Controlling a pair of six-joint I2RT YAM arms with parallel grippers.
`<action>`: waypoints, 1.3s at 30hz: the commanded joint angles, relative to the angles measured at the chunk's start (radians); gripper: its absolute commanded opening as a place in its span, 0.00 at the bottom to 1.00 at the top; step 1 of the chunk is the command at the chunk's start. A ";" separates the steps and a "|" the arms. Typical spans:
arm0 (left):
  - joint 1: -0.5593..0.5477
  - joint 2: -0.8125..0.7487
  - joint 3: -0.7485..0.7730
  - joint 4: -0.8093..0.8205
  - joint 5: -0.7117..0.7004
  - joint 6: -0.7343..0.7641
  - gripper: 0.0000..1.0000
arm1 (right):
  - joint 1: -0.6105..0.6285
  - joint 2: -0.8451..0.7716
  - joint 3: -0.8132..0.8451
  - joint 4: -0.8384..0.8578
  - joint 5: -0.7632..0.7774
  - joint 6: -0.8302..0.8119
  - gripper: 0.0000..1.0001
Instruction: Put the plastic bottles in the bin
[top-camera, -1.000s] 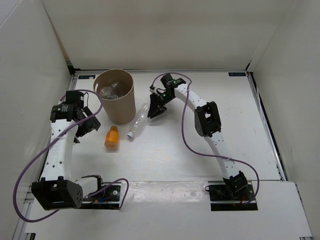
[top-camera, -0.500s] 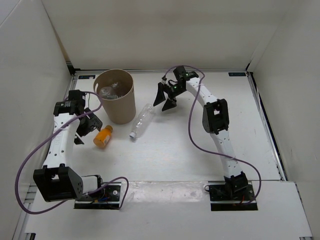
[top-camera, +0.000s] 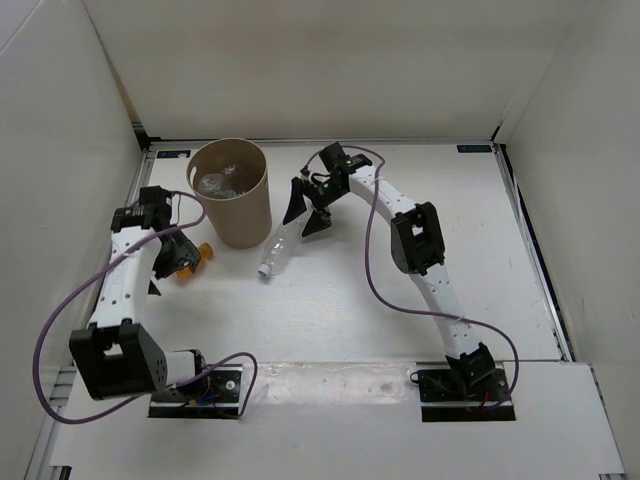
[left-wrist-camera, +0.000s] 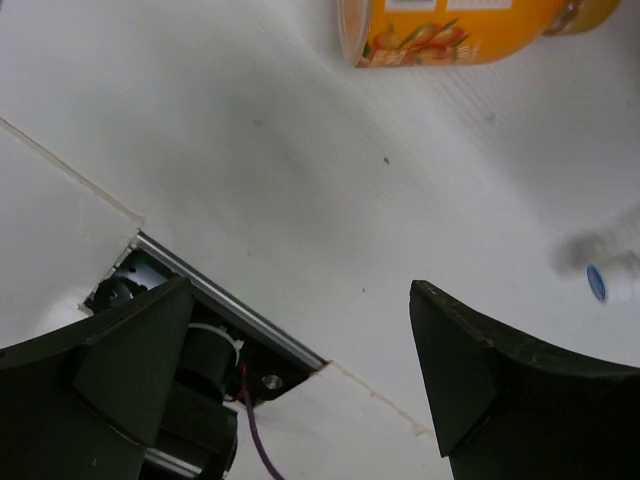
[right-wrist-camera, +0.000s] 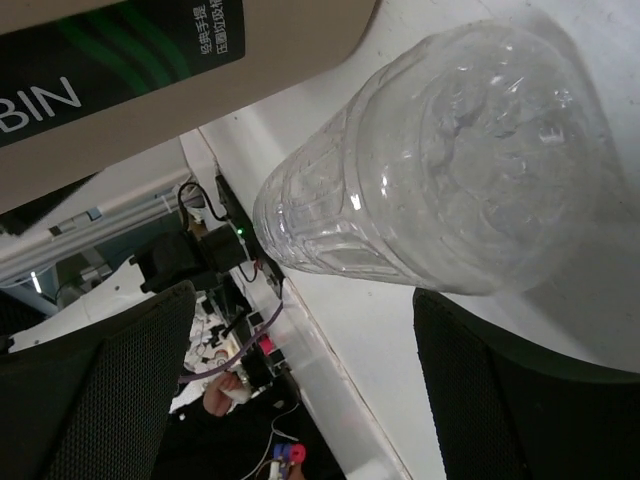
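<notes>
The brown bin (top-camera: 243, 222) stands at the back left with clear plastic bottles (top-camera: 215, 182) inside it. A plain clear bottle (top-camera: 279, 244) lies on the table just right of the bin, and it fills the right wrist view (right-wrist-camera: 450, 170). My right gripper (top-camera: 305, 211) hangs open at its base end, with the bottle just beyond the fingertips (right-wrist-camera: 300, 330). The short orange bottle (top-camera: 204, 249) lies left of the bin, partly hidden by my open left gripper (top-camera: 178, 258). In the left wrist view the orange bottle (left-wrist-camera: 460, 30) lies past the empty gripper (left-wrist-camera: 300, 340).
The bin's printed wall (right-wrist-camera: 150, 70) is close beside the clear bottle. White enclosure walls ring the table. A metal rail and arm base (left-wrist-camera: 200, 340) lie behind the left gripper. The clear bottle's cap (left-wrist-camera: 600, 282) shows blurred at the right.
The right gripper has opened, swung away to the right and come back to the clear bottle's base. The orange bottle turned and shifted up-left, close to the left gripper.
</notes>
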 joint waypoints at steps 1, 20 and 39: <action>0.039 0.054 0.018 0.099 -0.068 0.002 1.00 | -0.013 -0.080 0.006 0.017 0.020 0.013 0.90; 0.124 0.627 0.574 0.165 0.067 -0.678 1.00 | -0.247 -0.267 -0.078 -0.181 0.198 -0.240 0.90; 0.116 1.002 0.900 0.017 0.082 -0.793 1.00 | -0.433 -0.333 -0.186 -0.183 0.124 -0.244 0.90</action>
